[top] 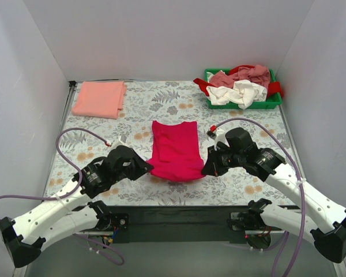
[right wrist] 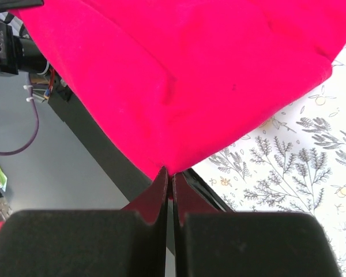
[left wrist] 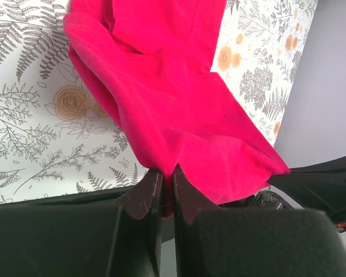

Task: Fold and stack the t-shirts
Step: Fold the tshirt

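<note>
Left gripper point(left wrist: 167, 176) and right gripper point(right wrist: 168, 178) closed on the crimson t-shirt's point(top: 174, 147) near hem, we should next fold it forward.

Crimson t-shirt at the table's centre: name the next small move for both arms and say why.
Probably raise both corners together and carry them toward the far edge, folding the crimson t-shirt in half. The left gripper and right gripper are each shut on a near corner, and the cloth lies as a narrow strip, its sides folded in.
</note>
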